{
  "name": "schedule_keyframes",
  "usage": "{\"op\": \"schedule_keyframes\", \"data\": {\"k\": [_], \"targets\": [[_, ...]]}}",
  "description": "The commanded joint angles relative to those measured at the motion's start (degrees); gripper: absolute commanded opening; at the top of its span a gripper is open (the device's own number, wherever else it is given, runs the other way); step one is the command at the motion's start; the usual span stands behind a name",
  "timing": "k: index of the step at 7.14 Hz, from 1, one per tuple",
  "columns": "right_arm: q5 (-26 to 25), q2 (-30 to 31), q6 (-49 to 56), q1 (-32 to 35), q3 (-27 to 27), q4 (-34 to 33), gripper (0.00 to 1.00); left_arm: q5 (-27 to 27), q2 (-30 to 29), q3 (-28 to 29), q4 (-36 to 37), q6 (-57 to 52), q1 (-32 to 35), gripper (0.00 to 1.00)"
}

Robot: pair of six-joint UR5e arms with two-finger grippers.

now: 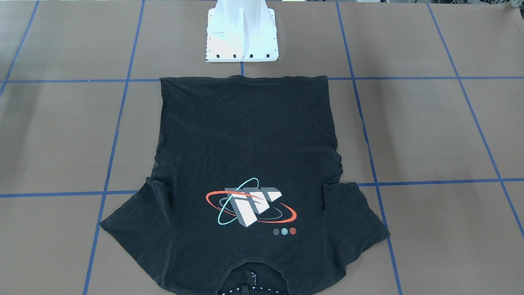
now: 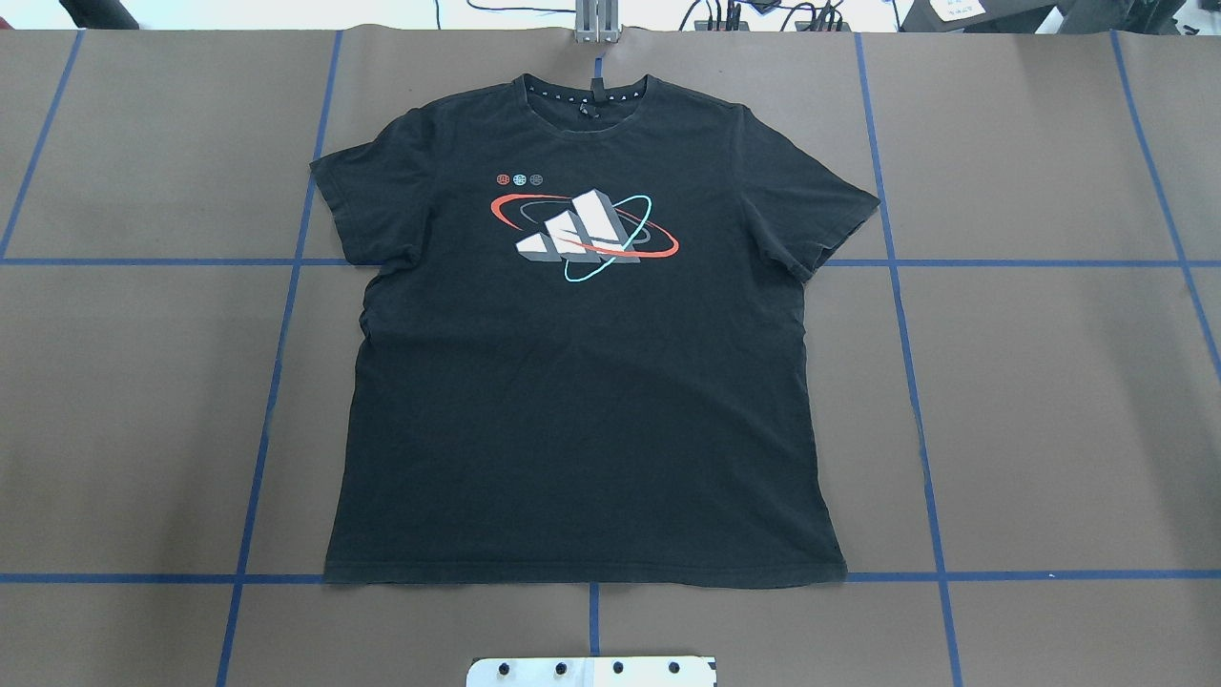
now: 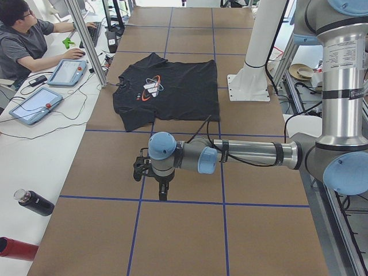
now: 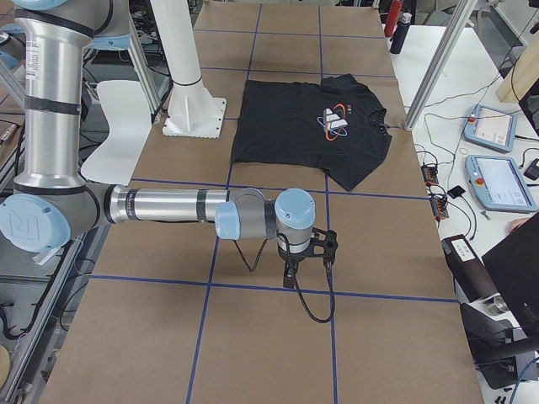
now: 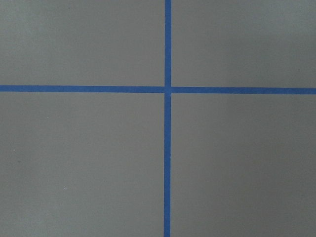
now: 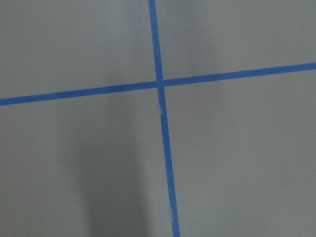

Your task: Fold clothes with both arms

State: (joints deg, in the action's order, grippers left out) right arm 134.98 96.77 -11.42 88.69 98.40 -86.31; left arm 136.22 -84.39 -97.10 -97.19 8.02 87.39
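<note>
Brown paper covered the worktop [image 2: 1049,382], ruled into squares by blue tape [image 2: 916,401]. At the end on the robot's left, the left arm [image 3: 247,154] rose as an upright column at the robot's side, then ran level and low out over the worktop. Its wrist bent so that the left end effector [image 3: 163,191] pointed straight down, well above the worktop. The right arm [image 4: 168,206] held the mirror pose at the other end, with the right end effector [image 4: 289,276] also pointing down well above the paper and a black cable [image 4: 316,311] looping beside it. Each end effector showed only in a side view, so I could not tell how far either was open; nothing showed in their grasp. Both wrist views showed only a tape crossing on bare paper.

The shirt [image 2: 582,401] lay flat and unfolded in the middle of the worktop, well apart from both arms. Its logo [image 2: 584,234] and three dots [image 2: 520,178] faced up, its sleeves were spread, its collar lay at the far edge, and its hem lay near the white pedestal [image 1: 241,32].

Beyond the far edge a person [image 3: 26,43] sat at a desk with two tablets [image 3: 34,105] – a dark bottle [image 3: 34,203] lay nearer the camera.
</note>
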Motion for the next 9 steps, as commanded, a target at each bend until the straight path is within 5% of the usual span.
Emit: {"op": "schedule_keyframes", "data": {"k": [1, 4, 7, 9], "targets": [[0.28, -0.09, 0.08, 0.00, 0.21, 0.01, 1.00, 0.01, -0.16, -0.10, -0.28, -0.03, -0.02, 1.00], [0.45, -4.37, -0.09, -0.62, 0.65, -0.34, 1.00, -0.25, -4.61, -0.46, 0.24, 0.41, -0.02, 1.00], [-2.43, -15.51, -0.80, -11.66, 0.48, -0.08, 1.00, 0.36, -11.30, -0.45, -0.37, 0.50, -0.11, 1.00], [-3.76, -21.67, -12.07, -16.33, -3.19, 4.19, 1.00, 0.71, -12.73, 0.51, -3.07, 0.41, -2.30, 1.00]]}}
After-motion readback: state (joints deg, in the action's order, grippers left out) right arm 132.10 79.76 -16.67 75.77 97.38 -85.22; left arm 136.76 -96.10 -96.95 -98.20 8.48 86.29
